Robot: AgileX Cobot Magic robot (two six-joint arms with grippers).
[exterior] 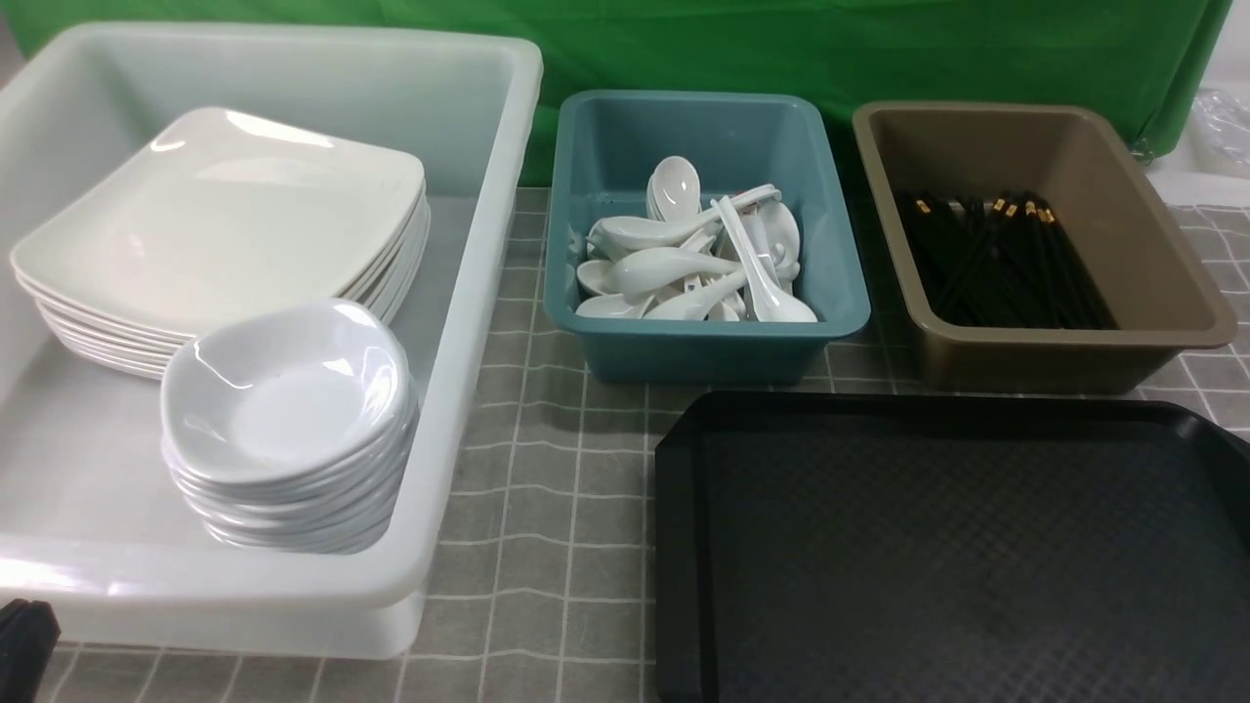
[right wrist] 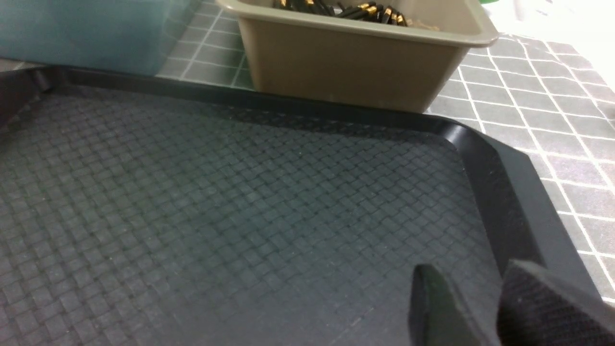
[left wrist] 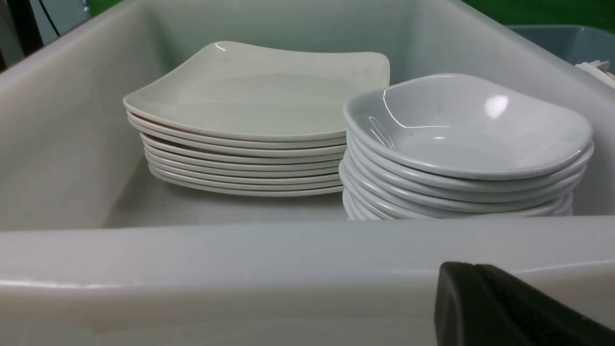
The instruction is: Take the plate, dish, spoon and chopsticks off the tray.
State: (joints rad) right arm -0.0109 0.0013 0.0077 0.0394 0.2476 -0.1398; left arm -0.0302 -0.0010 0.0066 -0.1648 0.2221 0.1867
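Note:
The black tray (exterior: 957,566) lies at the front right with nothing on it; its textured floor fills the right wrist view (right wrist: 240,202). The top plate (exterior: 225,225) lies on a stack of square white plates in the white tub, also in the left wrist view (left wrist: 259,91). A stack of small dishes (exterior: 288,391) stands beside it (left wrist: 461,125). White spoons (exterior: 684,259) lie in the teal bin. Black chopsticks (exterior: 1006,259) lie in the brown bin (right wrist: 355,9). My left gripper (left wrist: 473,271) is shut and empty, just outside the tub's near wall (exterior: 24,635). My right gripper (right wrist: 473,274) is open and empty, well above the tray's right part.
The white tub (exterior: 479,322) stands at the left, the teal bin (exterior: 703,347) in the middle and the brown bin (exterior: 1055,361) at the right, both behind the tray. A grey checked cloth (exterior: 547,508) covers the table. A green backdrop hangs behind.

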